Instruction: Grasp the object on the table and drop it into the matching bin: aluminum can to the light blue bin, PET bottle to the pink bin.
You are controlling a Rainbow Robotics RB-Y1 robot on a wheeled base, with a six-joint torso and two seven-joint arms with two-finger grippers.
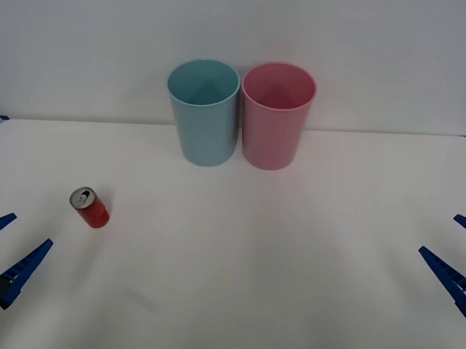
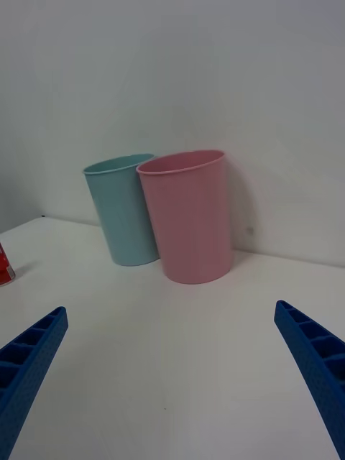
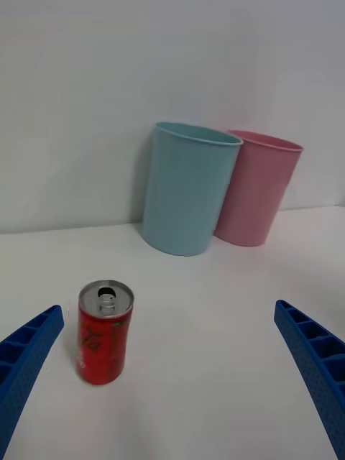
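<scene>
Aluminum can point(image 1: 90, 207) stands upright on the table point(image 1: 291, 262), forward-left of the light blue bin point(image 1: 203, 111) and near the left gripper point(image 1: 5, 249), spread and empty. Right gripper point(image 1: 457, 258) waits, also spread. A glancing finger could topple the can and send it rolling.

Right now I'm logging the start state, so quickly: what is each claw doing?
Left claw: open, holding nothing, near the red can.
Right claw: open, holding nothing, at the table's right edge.

Left gripper point(image 1: 5, 249): I see it lower left of frame, fingers spread | Right gripper point(image 1: 455, 254): lower right edge, fingers spread apart
</scene>
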